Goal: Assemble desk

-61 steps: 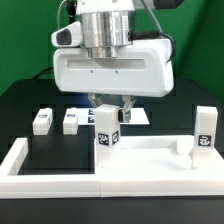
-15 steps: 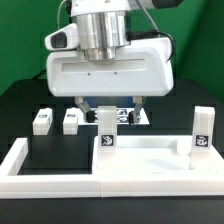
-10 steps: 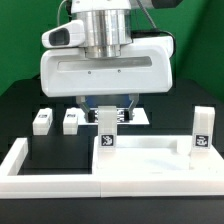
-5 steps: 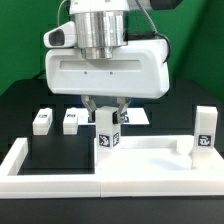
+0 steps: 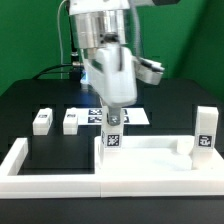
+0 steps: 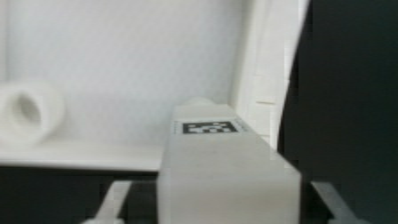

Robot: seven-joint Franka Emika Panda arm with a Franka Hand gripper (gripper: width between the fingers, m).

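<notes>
Desk top [image 5: 150,165], white plastic rimmed tray, nearest; long white border bars [image 5: 20,160] at its 9 o'clock. Gripper [image 5: 113,121] clamps white block leg [image 5: 112,140] upright at top's 8 o'clock corner; second leg [image 5: 205,130] at 4. Loose legs [image 5: 71,121], marker board [image 5: 138,115] beyond, part-hidden by gripper.

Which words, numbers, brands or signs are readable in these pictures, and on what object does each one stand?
None: no words, numbers or brands are readable.
Only black-and-white square tags appear, patterns and not text: on the held leg, the free upright leg, the two loose legs and the marker board.
</notes>
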